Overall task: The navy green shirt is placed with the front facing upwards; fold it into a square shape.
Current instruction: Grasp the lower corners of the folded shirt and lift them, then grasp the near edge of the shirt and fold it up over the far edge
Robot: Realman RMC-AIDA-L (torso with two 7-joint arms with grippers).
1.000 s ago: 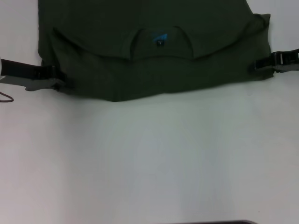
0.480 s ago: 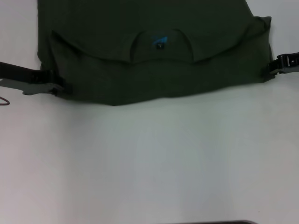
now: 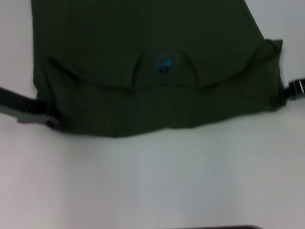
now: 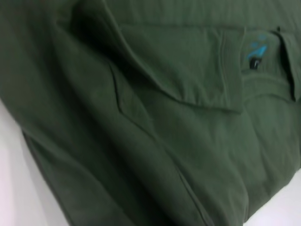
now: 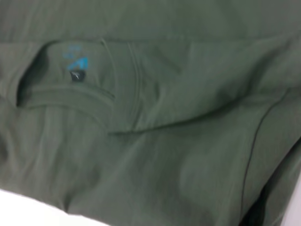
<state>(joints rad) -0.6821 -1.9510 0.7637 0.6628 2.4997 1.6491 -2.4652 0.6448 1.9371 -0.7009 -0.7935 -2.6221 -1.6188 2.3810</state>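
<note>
Shirt (image 3: 152,71) fills the upper half of the head view, spread on the white surface (image 3: 152,181), its near edge sagging across mid-frame. Collar opening and teal neck label (image 3: 163,63) sit upper centre; no lettering shows.

Left gripper (image 3: 45,114) at the shirt's lower-left corner, mid-left of frame; right gripper (image 3: 288,90) at its lower-right corner, against the right edge. Both meet the cloth at the hem corners, the left jaws pinching it, but whether the right jaws are pinching it or spread, cannot tell. Wrist views show only green fabric, the label and some white surface.

Handling, as judged: light, limp cotton, no stiffness. It drapes and creases, sags between two holds, and drags on the surface rather than sliding cleanly. Best taken at paired corners or sleeve seams, both layers together, kept taut so the fold line stays straight.
</note>
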